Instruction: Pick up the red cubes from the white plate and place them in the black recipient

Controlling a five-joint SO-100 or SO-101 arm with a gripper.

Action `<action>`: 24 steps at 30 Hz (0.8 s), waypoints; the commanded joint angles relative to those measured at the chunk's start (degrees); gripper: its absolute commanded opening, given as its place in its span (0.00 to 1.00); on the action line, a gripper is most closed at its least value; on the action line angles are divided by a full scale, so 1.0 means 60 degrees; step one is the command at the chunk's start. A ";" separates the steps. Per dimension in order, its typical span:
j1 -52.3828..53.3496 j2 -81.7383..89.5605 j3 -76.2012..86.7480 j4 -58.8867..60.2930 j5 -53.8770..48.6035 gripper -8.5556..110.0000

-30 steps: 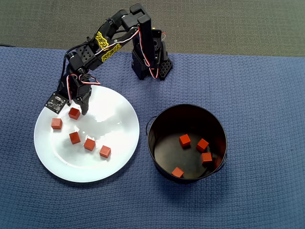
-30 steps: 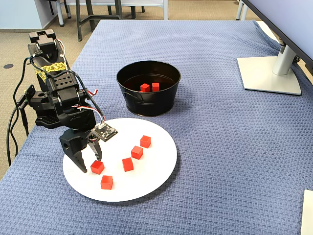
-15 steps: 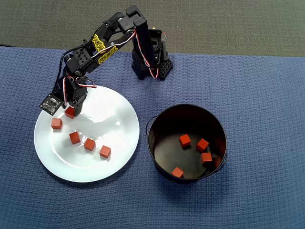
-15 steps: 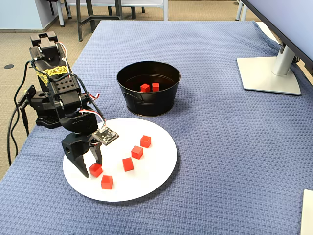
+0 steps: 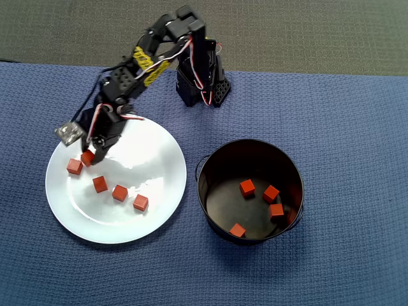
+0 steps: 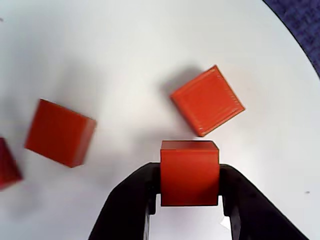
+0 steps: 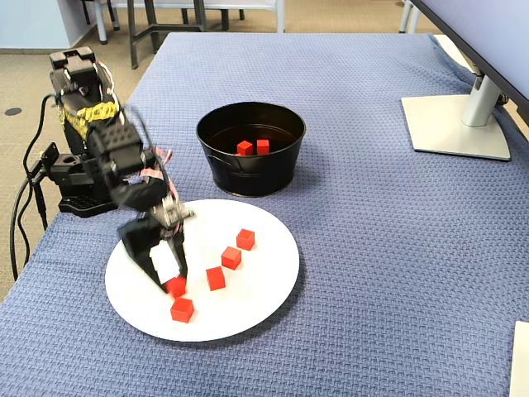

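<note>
My gripper point(image 6: 189, 172) is shut on one red cube point(image 6: 189, 165), clamped between both black fingers low over the white plate point(image 6: 125, 50). In the overhead view the gripper point(image 5: 89, 156) and held cube point(image 5: 87, 157) are at the plate's point(image 5: 146, 159) upper left, close beside another cube point(image 5: 74, 166). Several more red cubes lie loose on the plate, such as one point(image 5: 100, 184) and one point(image 7: 216, 278). The black recipient point(image 5: 210, 159) stands right of the plate with several cubes inside, one of them point(image 5: 247, 187). In the fixed view the gripper point(image 7: 173, 284) is over the plate's point(image 7: 256, 281) left part.
The arm's base point(image 5: 201, 83) stands at the table's far edge in the overhead view. A blue woven cloth point(image 5: 344, 127) covers the table. A monitor stand point(image 7: 455, 124) sits at the right in the fixed view, with cables point(image 7: 25, 207) hanging off the left edge.
The gripper slid left across the plate in the overhead view, turned its wrist, and closed on the cube that lay between its fingers. The other cubes stayed put.
</note>
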State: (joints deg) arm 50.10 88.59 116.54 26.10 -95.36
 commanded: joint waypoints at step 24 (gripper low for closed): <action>-0.7485 0.5024 -0.4351 0.8086 1.3037 0.07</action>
State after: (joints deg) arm 12.39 118.12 97.47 75.85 -29.44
